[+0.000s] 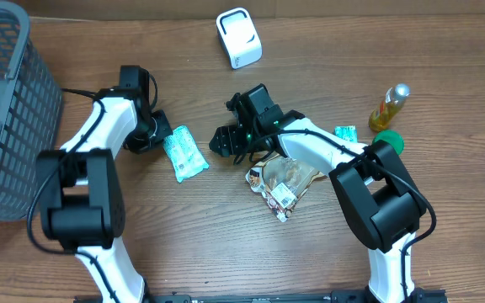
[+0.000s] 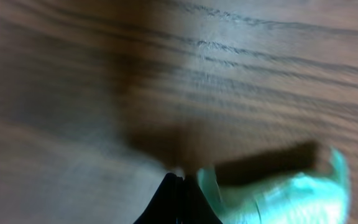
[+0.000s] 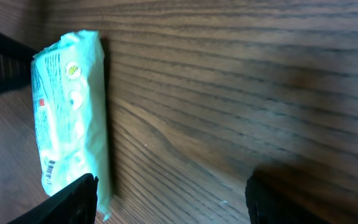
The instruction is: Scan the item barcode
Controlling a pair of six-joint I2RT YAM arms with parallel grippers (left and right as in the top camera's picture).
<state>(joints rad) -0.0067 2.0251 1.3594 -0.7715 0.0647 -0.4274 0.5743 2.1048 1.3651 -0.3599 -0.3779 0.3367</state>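
A mint-green packet [image 1: 183, 153] lies flat on the wooden table between my two grippers. My left gripper [image 1: 160, 131] is shut, its tips right at the packet's upper left end with nothing between them. In the left wrist view the closed fingertips [image 2: 179, 186] stand just left of the blurred packet [image 2: 291, 196]. My right gripper [image 1: 226, 140] is open just right of the packet and holds nothing. In the right wrist view the packet [image 3: 73, 106] lies beyond the left finger [image 3: 73, 200], with a small barcode [image 3: 50, 169] near its lower end. A white scanner [image 1: 239, 38] stands at the back.
A grey basket [image 1: 7, 109] fills the far left. A brown snack bag [image 1: 282, 181] lies under the right arm. A yellow bottle [image 1: 390, 105], a green lid [image 1: 388, 140] and a small green packet [image 1: 345, 132] sit at the right.
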